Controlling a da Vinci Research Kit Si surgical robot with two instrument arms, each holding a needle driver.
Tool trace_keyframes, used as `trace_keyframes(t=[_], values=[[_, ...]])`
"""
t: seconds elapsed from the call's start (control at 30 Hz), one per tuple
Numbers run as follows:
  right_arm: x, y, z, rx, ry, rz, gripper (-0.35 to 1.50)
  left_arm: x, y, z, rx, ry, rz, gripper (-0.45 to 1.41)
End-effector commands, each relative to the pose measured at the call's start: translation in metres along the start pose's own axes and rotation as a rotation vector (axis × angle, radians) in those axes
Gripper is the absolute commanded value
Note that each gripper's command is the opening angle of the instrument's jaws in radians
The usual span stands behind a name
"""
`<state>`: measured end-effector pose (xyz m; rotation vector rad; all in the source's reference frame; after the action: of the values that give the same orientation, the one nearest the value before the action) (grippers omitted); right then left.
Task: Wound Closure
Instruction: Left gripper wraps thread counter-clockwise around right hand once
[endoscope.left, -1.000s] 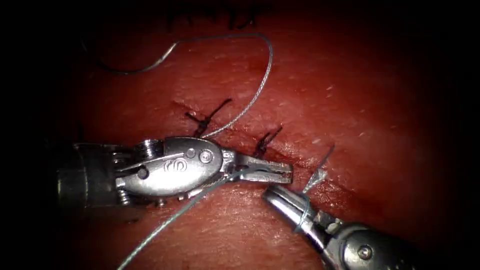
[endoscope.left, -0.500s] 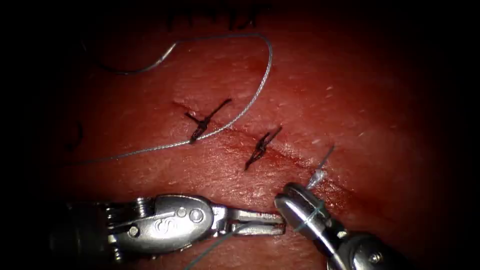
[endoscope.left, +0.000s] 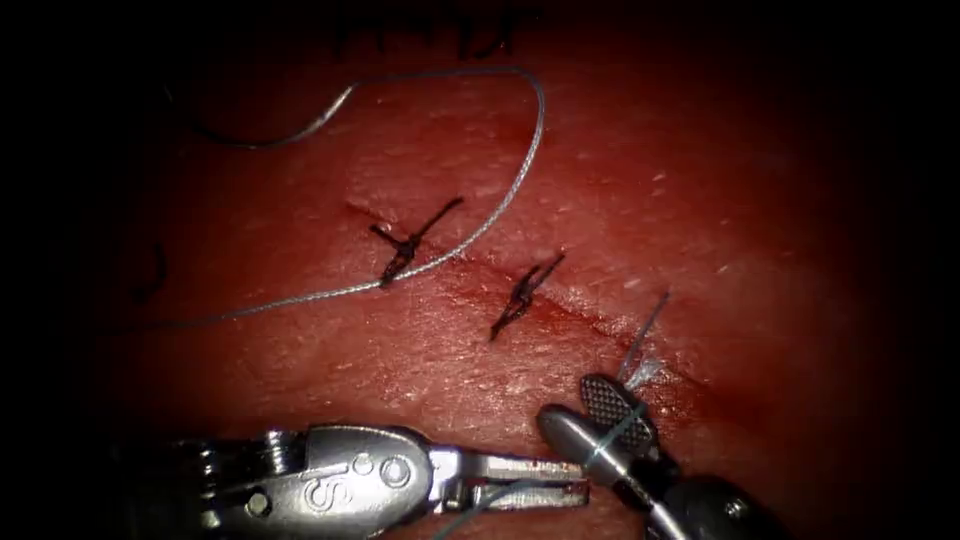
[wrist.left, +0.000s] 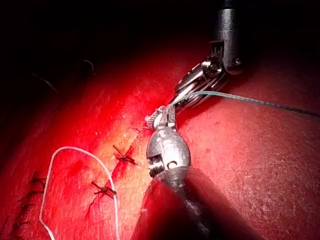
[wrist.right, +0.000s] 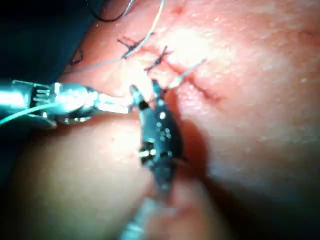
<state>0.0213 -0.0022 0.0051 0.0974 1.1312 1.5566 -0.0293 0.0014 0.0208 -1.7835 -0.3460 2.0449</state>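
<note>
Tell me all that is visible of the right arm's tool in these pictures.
The right arm's tool is a shiny metal needle driver that enters from the endoscope view's lower right, its tip pointing up and left. Its gripper is open: one jaw shows a crosshatched gripping face, the other a smooth rounded back. Thread lies wrapped across the jaws. The tip sits by the cut, close below a pale frayed thread end, and nearly meets the left arm's tool.
</note>
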Motion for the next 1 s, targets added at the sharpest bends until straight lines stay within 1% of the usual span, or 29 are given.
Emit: trace_keyframes(t=[0.03, 0.07, 0.1, 0.2, 0.23, 0.27, 0.3, 0.37, 0.43, 0.53, 0.63, 0.8, 1.0], values=[[-0.0013, -0.0005, -0.0002, -0.008, 0.003, 0.015, 0.36, -0.0001, -0.0004, 0.0009, 0.002, 0.0, 0.004, -0.45], [-0.0014, -0.0006, -0.0004, -0.02, 0.009, 0.027, 0.29, 0.0, -0.0006, 0.001, 0.004, 0.001, 0.002, -0.45], [-0.0016, -0.0008, -0.0006, -0.028, 0.013, 0.045, 0.27, 0.0001, -0.001, 0.0016, 0.008, 0.001, 0.007, -0.45], [-0.0015, -0.0009, -0.0007, -0.044, 0.018, 0.088, 0.31, -0.0002, -0.0016, 0.0022, 0.011, 0.004, 0.009, -0.45], [-0.0016, -0.0008, -0.0007, -0.043, 0.026, 0.13, 0.49, -0.0006, -0.002, 0.0026, 0.008, -0.005, 0.012, -0.45], [-0.0016, -0.0008, -0.0007, -0.043, 0.026, 0.13, 0.49, -0.0006, -0.002, 0.0026, 0.008, -0.005, 0.012, -0.45], [-0.0016, -0.0008, -0.0007, -0.04, 0.028, 0.153, 0.54, -0.0008, -0.0022, 0.0027, 0.009, -0.008, 0.014, -0.45], [-0.0019, -0.0008, -0.0009, -0.035, 0.037, 0.182, 0.54, -0.0011, -0.0028, 0.0028, 0.01, -0.008, 0.016, -0.45], [-0.0021, -0.0008, -0.0011, -0.04, 0.045, 0.2, 0.62, -0.0015, -0.0034, 0.0028, 0.011, -0.009, 0.019, -0.45], [-0.0025, -0.001, -0.0013, -0.05, 0.076, 0.231, 0.61, -0.0023, -0.004, 0.0028, 0.01, -0.018, 0.025, -0.45], [-0.0026, -0.0009, -0.0011, -0.062, 0.086, 0.261, 0.66, -0.0031, -0.004, 0.0028, 0.009, -0.026, 0.033, -0.45], [-0.0031, -0.001, -0.0004, -0.055, 0.089, 0.311, 0.99, -0.0039, -0.0033, 0.0028, 0.011, -0.031, 0.042, -0.45], [-0.0034, -0.0008, -0.0002, -0.048, 0.096, 0.345, 1.01, -0.0042, -0.0026, 0.0024, 0.002, -0.042, 0.045, -0.45]])
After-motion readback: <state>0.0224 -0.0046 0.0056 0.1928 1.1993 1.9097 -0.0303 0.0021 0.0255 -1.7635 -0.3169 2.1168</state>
